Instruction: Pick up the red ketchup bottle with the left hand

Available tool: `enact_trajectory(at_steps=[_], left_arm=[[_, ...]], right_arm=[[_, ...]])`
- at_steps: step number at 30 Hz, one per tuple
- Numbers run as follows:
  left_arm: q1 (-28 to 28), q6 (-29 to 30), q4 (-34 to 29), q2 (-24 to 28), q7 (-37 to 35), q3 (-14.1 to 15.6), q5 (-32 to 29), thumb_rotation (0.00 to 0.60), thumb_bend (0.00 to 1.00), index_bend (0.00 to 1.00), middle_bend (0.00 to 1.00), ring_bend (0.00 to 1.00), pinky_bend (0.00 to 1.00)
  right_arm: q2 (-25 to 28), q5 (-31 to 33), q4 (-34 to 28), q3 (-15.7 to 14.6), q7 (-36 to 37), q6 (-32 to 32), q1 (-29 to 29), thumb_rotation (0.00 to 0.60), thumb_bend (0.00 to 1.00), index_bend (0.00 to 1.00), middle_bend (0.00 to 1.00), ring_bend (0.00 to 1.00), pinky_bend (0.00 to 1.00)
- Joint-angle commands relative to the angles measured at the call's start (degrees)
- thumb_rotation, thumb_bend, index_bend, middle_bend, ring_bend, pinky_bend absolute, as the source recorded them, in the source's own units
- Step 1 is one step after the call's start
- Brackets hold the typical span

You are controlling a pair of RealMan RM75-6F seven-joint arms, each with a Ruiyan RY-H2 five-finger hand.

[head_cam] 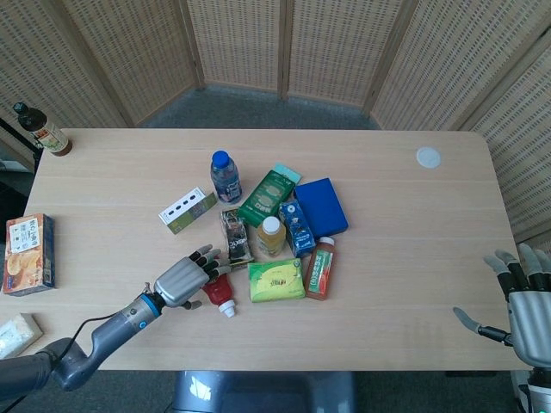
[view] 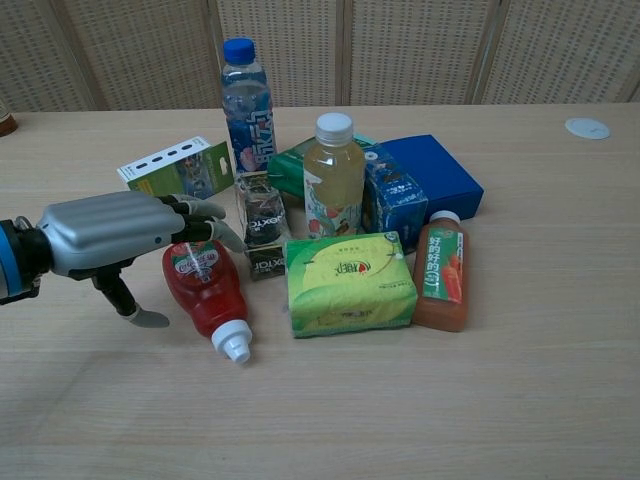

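Observation:
The red ketchup bottle [head_cam: 218, 292] [view: 205, 290] lies on its side on the table, its white cap pointing toward the front edge. My left hand [head_cam: 179, 280] [view: 110, 235] is just left of it, palm down. Its fingers [view: 200, 222] are spread and reach over the bottle's upper end. Whether they touch the bottle I cannot tell. The thumb hangs down to the left, apart from the bottle. The hand holds nothing. My right hand [head_cam: 521, 305] hovers at the table's front right corner with its fingers apart and empty.
A green tissue pack [view: 350, 283] lies right beside the ketchup bottle, and a small dark packet [view: 263, 215] stands just behind it. Further back stand a water bottle [view: 245, 95], a yellow juice bottle [view: 333, 170], a blue box [view: 430, 175] and a white-green box [view: 178, 165]. A snack box [head_cam: 27, 252] lies at the left edge.

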Motion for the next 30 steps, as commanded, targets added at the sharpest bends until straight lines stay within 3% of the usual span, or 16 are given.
enact_trajectory(at_steps=[1,10,20,30], left_arm=[[0.4,-0.2,0.1,0.1,0.2,0.3,-0.4,0.6,0.22,0.18,0.21,0.11,0.0],[0.7,-1.3,1.6,-1.0,-0.2,0.8,-1.2,0.6,0.22,0.18,0.21,0.12,0.0],[-1.4,-4.3,4.4,-4.0,-0.3,-0.7,-2.4,0.6,0.22,0.18,0.22,0.13,0.0],[-2.3,-6.0,6.4,-6.3,-0.9,-0.6,-2.9,0.6,0.22,0.25,0.31,0.23,0.21]], right_arm=[[-0.1,-0.1,0.1,0.0,0.0,0.0,0.0,0.272,0.17,0.21,0.22,0.06,0.0],[0.0,-0.4,0.1,0.0,0.1,0.3,-0.3,0.269,0.17,0.21,0.22,0.06,0.0],[0.5,-0.5,0.0,-0.2,0.3,0.9,-0.9,0.275,0.17,0.21,0.22,0.06,0.0],[0.8,-0.7,-0.1,-0.2,0.4,1.2,-1.2,0.272,0.17,0.21,0.22,0.06,0.0]])
